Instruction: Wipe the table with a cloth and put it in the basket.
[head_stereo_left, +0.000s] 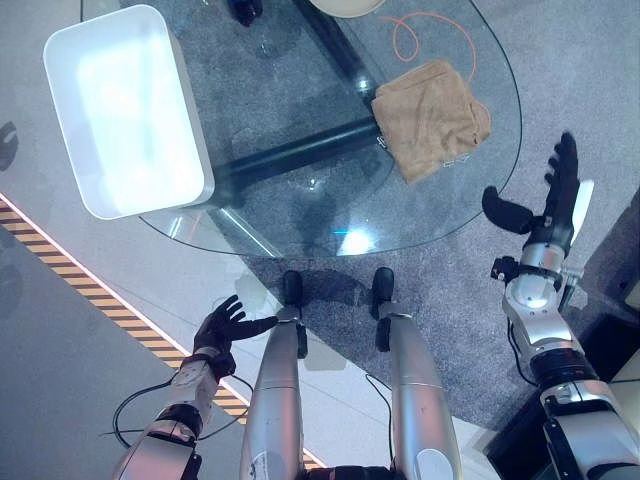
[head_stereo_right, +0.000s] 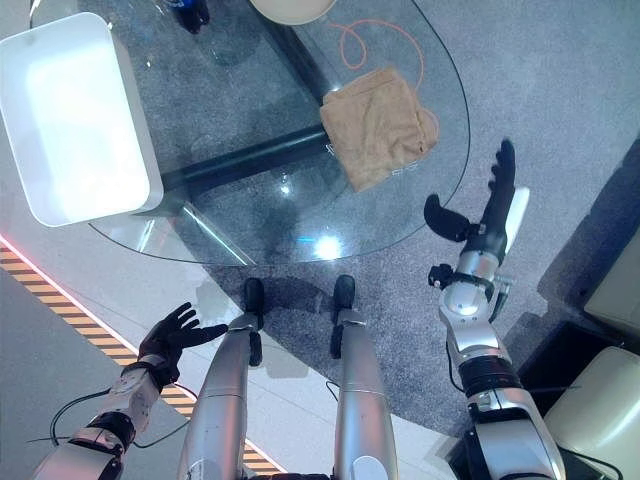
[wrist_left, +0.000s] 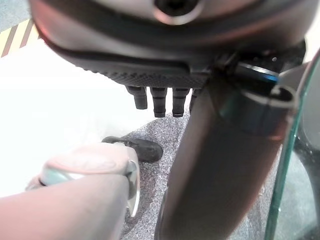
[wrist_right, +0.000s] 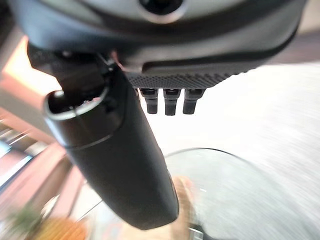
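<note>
Cloth folded on glass table, long axis slanting toward basket.

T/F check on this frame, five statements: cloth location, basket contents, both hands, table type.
1. The tan cloth lies on the glass table. True.
2. The cloth is already in the white basket. False: it lies on the table, apart from the basket, which looks empty.
3. The right hand holds the cloth. False: it is open, off the table edge, holding nothing.
4. The left hand is open, low beside the table. True.
5. The table is wooden. False: it is clear glass.
</note>
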